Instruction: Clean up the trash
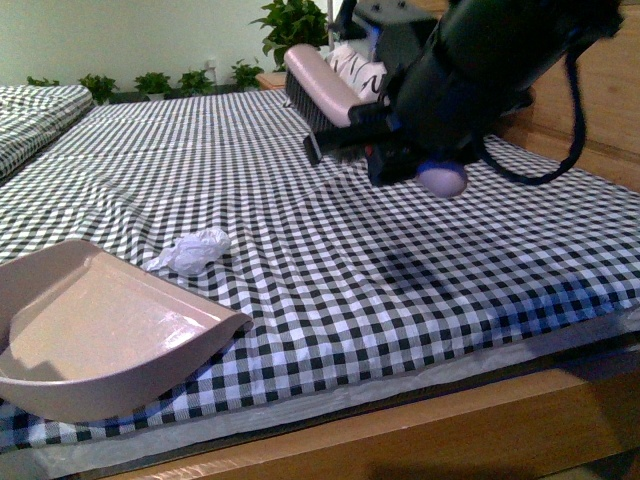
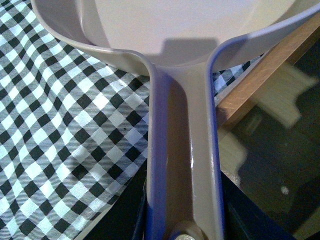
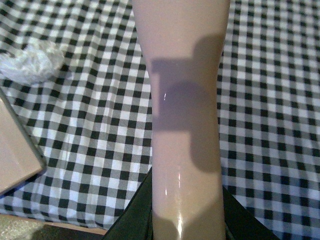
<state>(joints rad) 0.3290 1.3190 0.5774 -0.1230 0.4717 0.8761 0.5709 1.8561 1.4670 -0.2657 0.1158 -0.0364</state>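
The trash (image 1: pixel 195 250) is a small crumpled white wad on the checked bedspread, just beyond the far lip of the dustpan (image 1: pixel 100 340). It also shows in the right wrist view (image 3: pixel 30 62). The pale pink-beige dustpan rests at the bed's front left. My left gripper (image 2: pixel 182 222) is shut on its handle (image 2: pixel 182 150). My right gripper (image 3: pixel 185 215) is shut on the brush handle (image 3: pixel 182 125). It holds the brush (image 1: pixel 320 90) raised above the bed, right of and beyond the trash, clear of it.
The black-and-white checked bedspread (image 1: pixel 400 260) covers the bed. A wooden frame edge (image 1: pixel 450 430) runs along the front. A white pillow with black prints (image 1: pixel 355 65) and potted plants (image 1: pixel 295 25) are at the back. A second bed (image 1: pixel 30 110) lies at far left.
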